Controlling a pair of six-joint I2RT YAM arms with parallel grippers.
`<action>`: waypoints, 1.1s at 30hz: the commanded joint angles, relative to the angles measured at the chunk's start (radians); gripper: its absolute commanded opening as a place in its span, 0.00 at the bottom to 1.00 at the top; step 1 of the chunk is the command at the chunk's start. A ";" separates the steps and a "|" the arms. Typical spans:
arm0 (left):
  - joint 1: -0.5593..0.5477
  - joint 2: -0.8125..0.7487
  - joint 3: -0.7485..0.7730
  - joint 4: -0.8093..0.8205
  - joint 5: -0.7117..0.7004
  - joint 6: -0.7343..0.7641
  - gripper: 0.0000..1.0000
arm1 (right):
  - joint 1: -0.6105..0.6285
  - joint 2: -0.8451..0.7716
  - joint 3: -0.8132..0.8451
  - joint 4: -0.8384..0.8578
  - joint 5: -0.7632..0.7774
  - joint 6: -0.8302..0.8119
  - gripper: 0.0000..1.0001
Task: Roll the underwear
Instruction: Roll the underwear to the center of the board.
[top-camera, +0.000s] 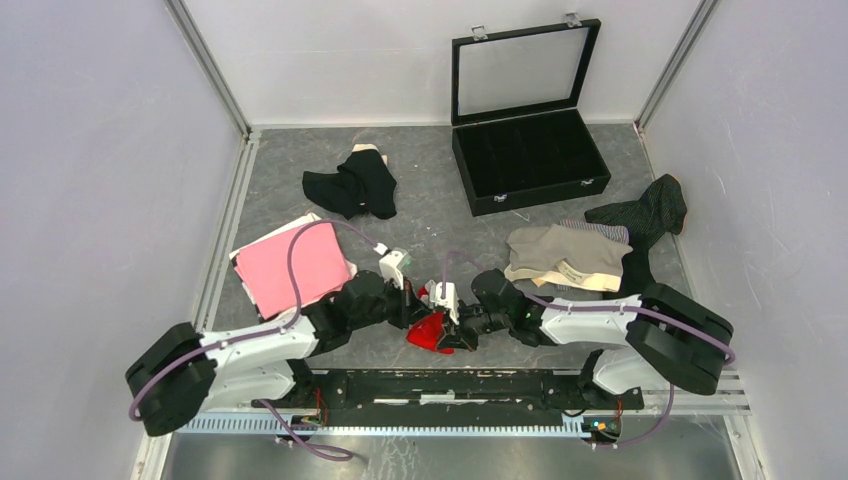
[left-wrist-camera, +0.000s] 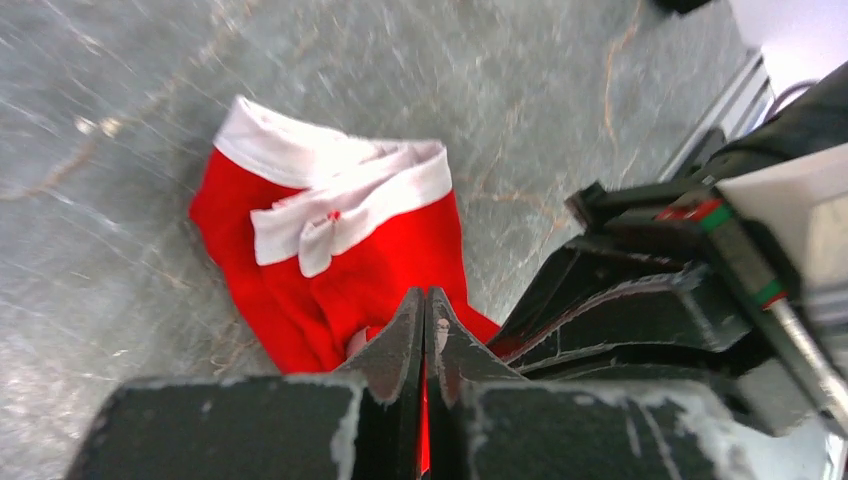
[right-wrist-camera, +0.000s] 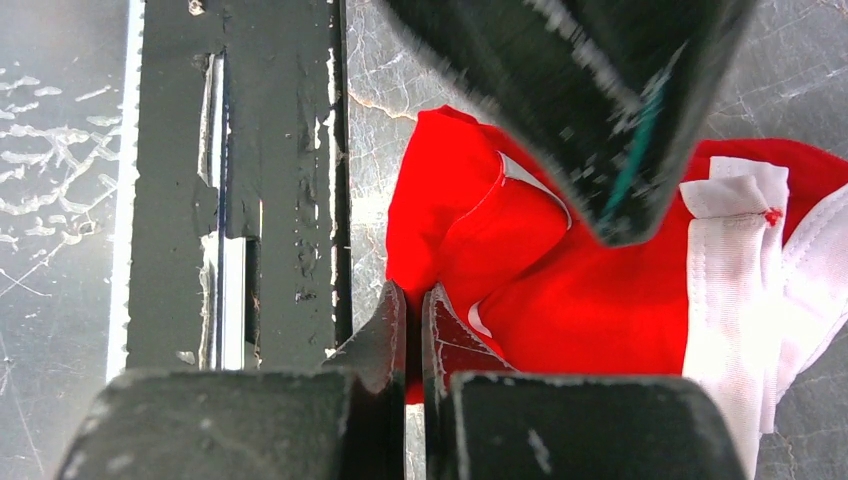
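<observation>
The left gripper (left-wrist-camera: 424, 305) is shut and empty, and the right gripper (right-wrist-camera: 413, 300) is clamped on the red underwear (top-camera: 428, 331), lying on the table (top-camera: 420, 190) between them, apparently starting the roll; next they must turn its edge over evenly.

The top camera sits high behind the near edge of the table (top-camera: 430, 200), looking steeply down over all of it. Each wrist camera looks along its own gripper, left gripper (left-wrist-camera: 425, 300) and right gripper (right-wrist-camera: 412, 298), close to the surface. All 3 views share the red underwear (top-camera: 429, 332).
</observation>
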 joint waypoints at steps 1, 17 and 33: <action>-0.002 0.101 -0.009 0.098 0.148 0.054 0.02 | -0.014 0.018 0.014 -0.022 -0.051 0.034 0.00; -0.002 0.139 -0.044 0.001 0.135 0.065 0.02 | -0.094 0.046 0.030 -0.023 -0.160 0.090 0.00; -0.002 0.147 -0.013 -0.076 -0.002 0.062 0.02 | -0.286 0.236 0.034 0.025 -0.304 0.313 0.00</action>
